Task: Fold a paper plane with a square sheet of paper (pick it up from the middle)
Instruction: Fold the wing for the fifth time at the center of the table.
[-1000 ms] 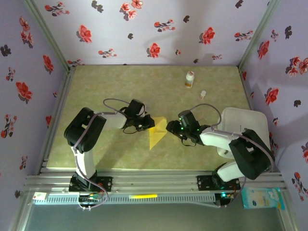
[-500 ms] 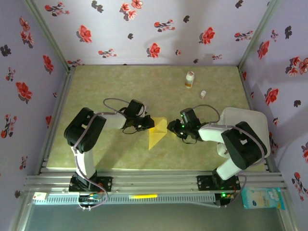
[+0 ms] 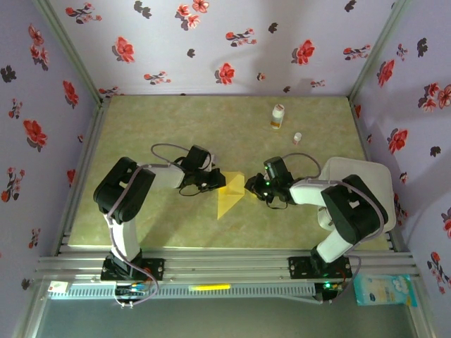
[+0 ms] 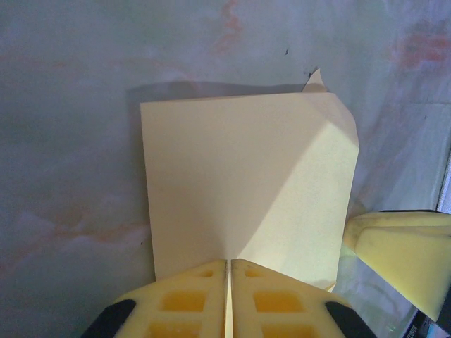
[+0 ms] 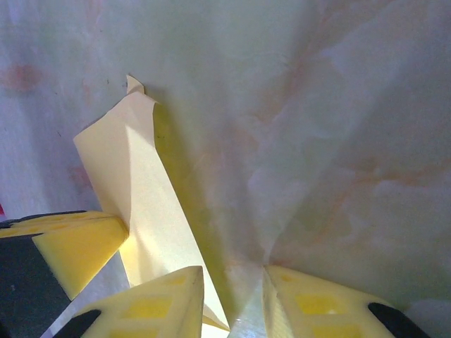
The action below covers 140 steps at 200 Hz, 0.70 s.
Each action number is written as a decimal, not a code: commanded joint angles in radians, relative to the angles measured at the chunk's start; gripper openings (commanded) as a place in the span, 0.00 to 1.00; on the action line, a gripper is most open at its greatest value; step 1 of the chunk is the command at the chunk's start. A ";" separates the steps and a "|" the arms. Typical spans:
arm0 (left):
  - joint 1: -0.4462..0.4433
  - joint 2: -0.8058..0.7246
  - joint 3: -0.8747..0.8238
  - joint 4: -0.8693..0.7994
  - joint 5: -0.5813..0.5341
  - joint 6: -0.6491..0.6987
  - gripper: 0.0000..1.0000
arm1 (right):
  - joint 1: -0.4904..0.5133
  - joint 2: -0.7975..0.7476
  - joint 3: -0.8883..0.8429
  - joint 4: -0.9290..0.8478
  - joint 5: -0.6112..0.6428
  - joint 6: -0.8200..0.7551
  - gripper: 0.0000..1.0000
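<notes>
Here's the sheet of paper, sitting mid-counter, right between the two hands. The left hand is on its left side, fingers pressed flat together and pinching the paper's near edge. You can see the sheet fanning out from that grip. Over on the right, the right hand has its fingers parted, a gap showing between them, with the paper's edge running down beside one pad. It isn't clamped on anything. As for progress, the sheet is doubled over with one far corner turned. I'd call that early folding. There's no sharp nose, no centre crease, no wings yet, so most of the plane is left to make.
</notes>
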 commanded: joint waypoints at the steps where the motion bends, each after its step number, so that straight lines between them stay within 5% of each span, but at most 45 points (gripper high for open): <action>1: 0.008 0.024 -0.025 -0.057 -0.004 0.028 0.10 | 0.025 0.054 0.038 0.132 -0.058 0.008 0.27; 140: 0.012 0.015 -0.019 -0.065 0.000 0.028 0.09 | 0.023 0.030 0.053 0.063 -0.044 -0.020 0.29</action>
